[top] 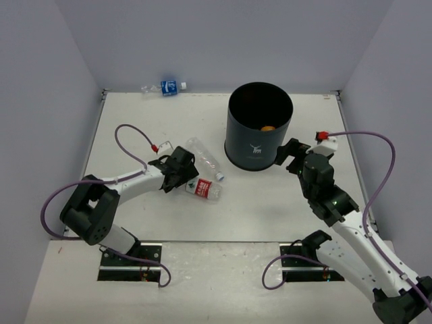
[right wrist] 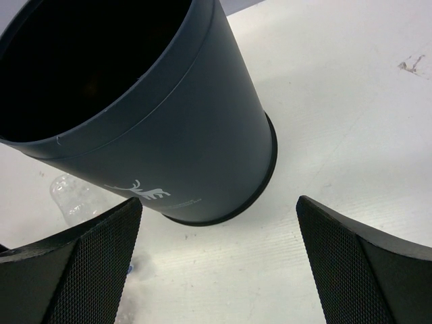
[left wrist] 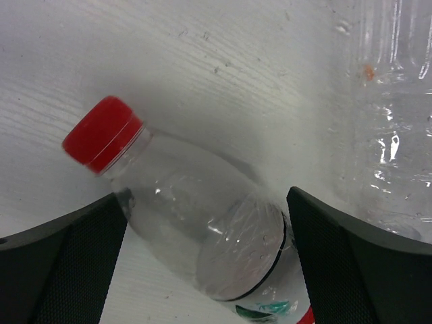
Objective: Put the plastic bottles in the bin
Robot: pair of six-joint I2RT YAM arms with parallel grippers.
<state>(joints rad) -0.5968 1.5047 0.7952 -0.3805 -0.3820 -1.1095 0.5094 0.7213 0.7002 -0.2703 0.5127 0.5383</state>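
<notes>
Left wrist view: your left gripper (left wrist: 206, 202) spread wide, red-capped bottle (left wrist: 192, 226) lying between its jaws, cap toward 10 o'clock. Your right gripper (right wrist: 219, 209) released too, bin (right wrist: 189, 128) just beyond at 11 o'clock.

Red-capped bottle (left wrist: 202, 229) base cut off below, orange speck (top: 268, 127) in bin (top: 250, 138) perhaps a bottle, mostly hidden

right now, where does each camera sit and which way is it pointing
Top external: above and behind the bases, looking down at the table; both arms show, with left gripper and right gripper.
Left wrist: on the left wrist, looking down at the red-capped bottle between its black fingers.
Right wrist: on the right wrist, facing the bin; its fingers frame it.
Shared: top external and right wrist both show the bin's white deer logo.
</notes>
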